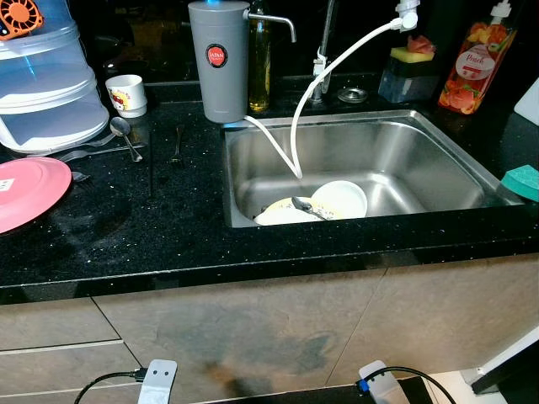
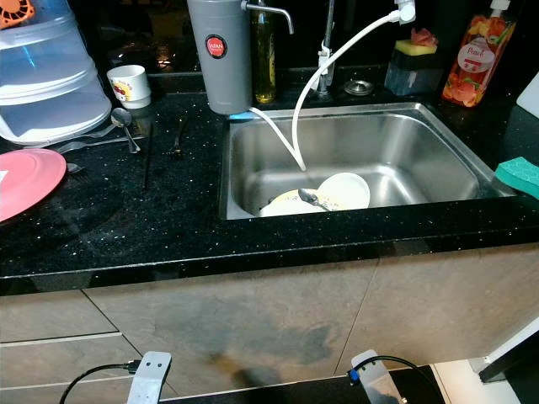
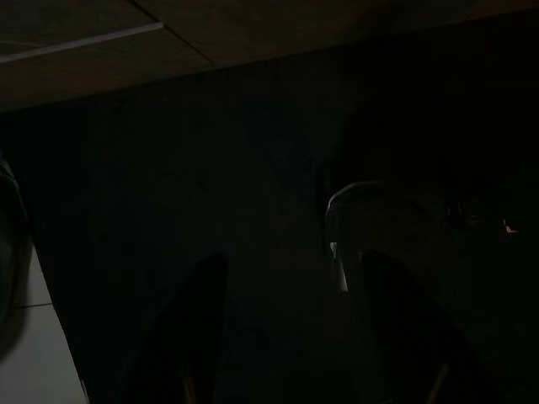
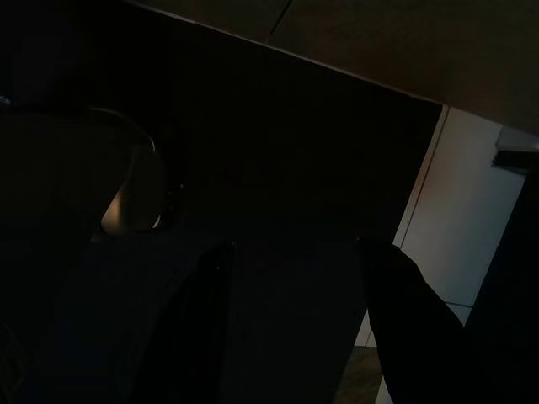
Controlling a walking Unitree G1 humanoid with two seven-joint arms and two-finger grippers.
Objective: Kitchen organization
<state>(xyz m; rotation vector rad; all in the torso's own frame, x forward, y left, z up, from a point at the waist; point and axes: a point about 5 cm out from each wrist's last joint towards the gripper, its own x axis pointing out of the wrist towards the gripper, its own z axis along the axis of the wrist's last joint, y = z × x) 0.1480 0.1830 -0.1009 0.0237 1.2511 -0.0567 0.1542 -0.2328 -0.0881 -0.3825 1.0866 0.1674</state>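
Observation:
A steel sink (image 1: 438,135) is set into the black counter (image 1: 152,227). In it lie a white bowl (image 1: 340,199), a white plate (image 1: 278,215) and a spoon (image 1: 307,208) across them. A pink plate (image 1: 25,192) rests at the counter's left edge. Behind it are a small white cup (image 1: 127,93) and loose cutlery (image 1: 125,139). Both arms hang low in front of the cabinet, their wrists (image 1: 157,379) (image 1: 383,383) at the bottom edge. In the dark wrist views the left gripper (image 3: 295,337) and right gripper (image 4: 295,337) stand open with nothing between the fingers.
A grey water filter (image 1: 219,59) and an oil bottle (image 1: 259,67) stand behind the sink's left corner. A white hose (image 1: 337,63) hangs into the basin. A stack of clear tubs (image 1: 46,84) is at far left; a soap bottle (image 1: 476,63), sponge holder (image 1: 408,71) and teal sponge (image 1: 524,181) at right.

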